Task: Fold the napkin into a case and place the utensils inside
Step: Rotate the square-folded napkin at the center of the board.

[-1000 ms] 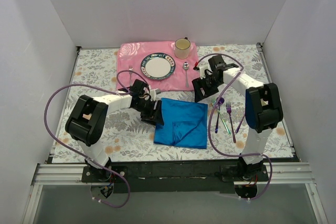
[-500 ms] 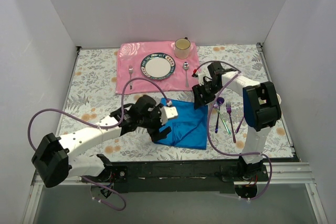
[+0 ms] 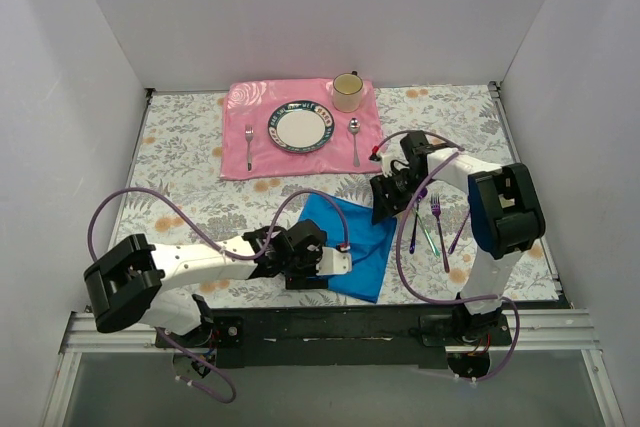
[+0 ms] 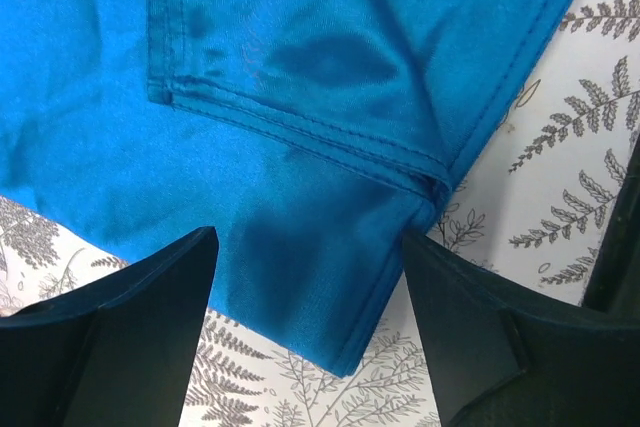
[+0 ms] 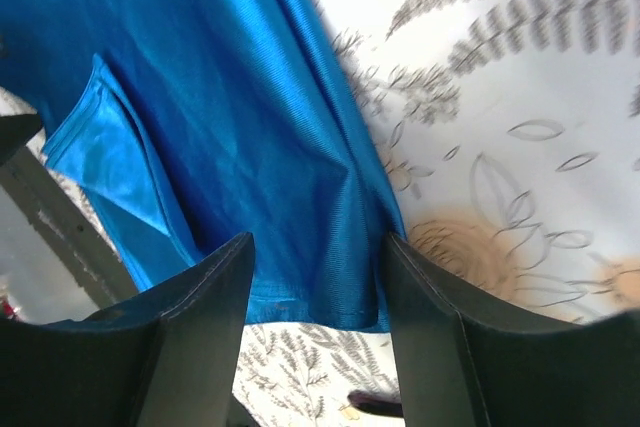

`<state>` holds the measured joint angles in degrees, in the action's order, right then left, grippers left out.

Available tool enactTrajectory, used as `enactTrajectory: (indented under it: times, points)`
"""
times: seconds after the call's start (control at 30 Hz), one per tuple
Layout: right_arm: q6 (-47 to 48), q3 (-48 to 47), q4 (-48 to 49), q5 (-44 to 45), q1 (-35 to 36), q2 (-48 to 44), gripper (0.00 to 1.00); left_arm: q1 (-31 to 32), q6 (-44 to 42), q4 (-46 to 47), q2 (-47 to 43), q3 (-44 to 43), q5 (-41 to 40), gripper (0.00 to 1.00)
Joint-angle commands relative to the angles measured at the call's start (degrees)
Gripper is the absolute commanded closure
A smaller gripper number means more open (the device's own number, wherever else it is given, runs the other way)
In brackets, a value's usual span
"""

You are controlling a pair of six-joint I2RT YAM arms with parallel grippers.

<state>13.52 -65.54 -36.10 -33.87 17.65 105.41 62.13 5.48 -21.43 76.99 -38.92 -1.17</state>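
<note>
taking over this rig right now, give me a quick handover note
Left tool: open, over a near corner of the bright blue soft cloth napkin, not pinching it.
Right tool: partly closed, a far edge of the napkin between its fingers.
Napkin: partly folded and skewed, on the floral table between the arms.
Iridescent purple-green metal utensils: loose on the table, right of the napkin.
Done: a rough first fold only.
Left: finish the case, put the utensils inside.

No legible text, label, brand, number or sign on anything in any view
</note>
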Motion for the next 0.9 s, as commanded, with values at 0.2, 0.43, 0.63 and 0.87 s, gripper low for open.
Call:
enactTrajectory:
  times: [0.2,0.43,0.63,0.87]
  points:
    - [-1.2,6.1,-2.0,-4.4,1.1,-4.2,0.38,-5.3,-11.8,2.8,-0.3,5.0,-6.3,0.24]
    - [-4.8,6.7,1.2,-7.2,3.8,-3.7,0.36,-20.0,-23.7,9.3,-1.1,5.8,-2.4,0.24]
    - [-9.6,6.3,5.3,-11.8,8.7,-3.5,0.32,-32.7,-26.8,3.4,0.8,-2.8,10.8,0.23]
    - [-6.8,5.2,-0.8,-9.0,6.9,-7.5,0.26,-39.8,-26.7,-13.9,-0.8,-14.8,27.5,0.20]
